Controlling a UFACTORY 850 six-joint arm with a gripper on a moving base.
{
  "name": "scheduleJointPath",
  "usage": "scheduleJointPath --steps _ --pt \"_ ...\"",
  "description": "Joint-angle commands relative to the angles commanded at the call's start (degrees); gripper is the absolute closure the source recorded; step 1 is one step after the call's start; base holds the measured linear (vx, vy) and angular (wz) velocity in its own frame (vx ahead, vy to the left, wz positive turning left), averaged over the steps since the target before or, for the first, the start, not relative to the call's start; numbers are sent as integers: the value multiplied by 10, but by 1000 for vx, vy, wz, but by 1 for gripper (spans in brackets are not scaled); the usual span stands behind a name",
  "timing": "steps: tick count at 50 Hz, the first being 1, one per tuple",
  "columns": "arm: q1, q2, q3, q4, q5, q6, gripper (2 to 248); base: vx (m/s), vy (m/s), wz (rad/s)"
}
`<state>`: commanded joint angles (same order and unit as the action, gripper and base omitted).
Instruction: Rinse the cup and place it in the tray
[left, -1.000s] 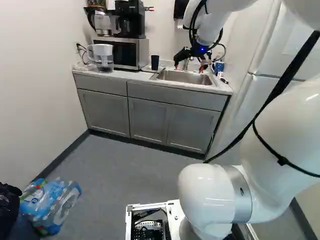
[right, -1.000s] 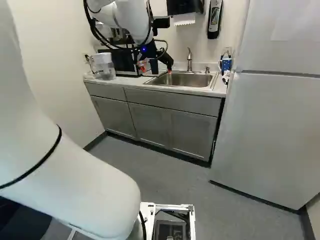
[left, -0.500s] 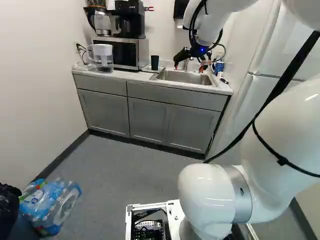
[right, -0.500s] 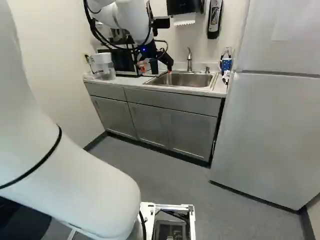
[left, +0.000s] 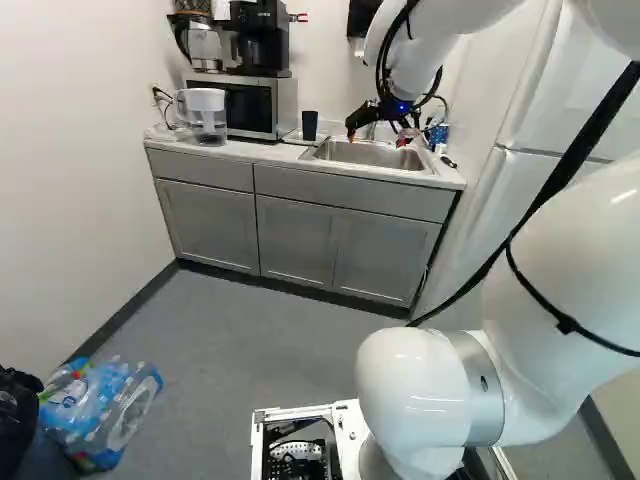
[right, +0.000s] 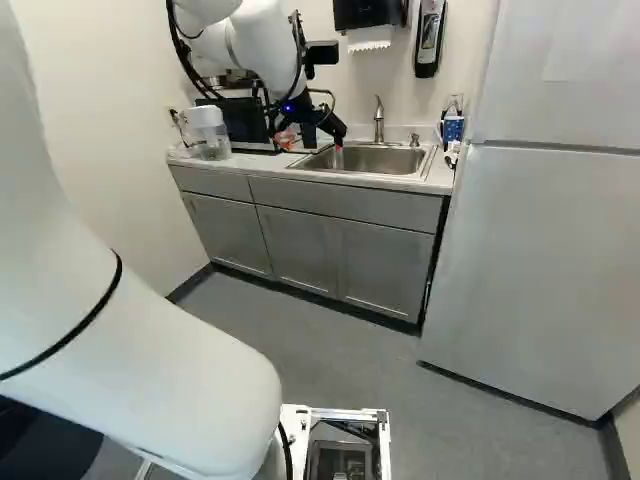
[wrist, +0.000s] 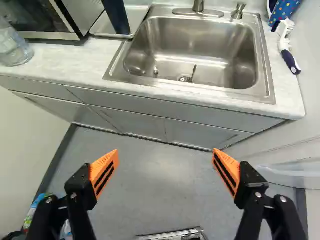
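Well, the claw (left: 377, 139) gapes wide near the sink (wrist: 200, 42).

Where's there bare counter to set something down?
Best patch: counter strip before the microwave, between pitcher and sink. Crowded: the tray, where the dark cup stands, and the sink's far side from it, with blue mug and brush.

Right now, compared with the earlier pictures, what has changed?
The gripper has come down slightly, moving with the arm. Nothing was taken hold of or let go; the gripper is open. The base, the dark cup upright on the tray, the sink and the pitcher stayed as they were.
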<state>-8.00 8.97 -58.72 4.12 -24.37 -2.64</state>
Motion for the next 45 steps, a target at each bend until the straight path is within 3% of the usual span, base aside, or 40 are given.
scheduleJointPath --steps 22,45 --pt "8 7 52 -4 72 3 3 0 0 0" --pt "19 17 130 -10 179 6 3 0 0 0"
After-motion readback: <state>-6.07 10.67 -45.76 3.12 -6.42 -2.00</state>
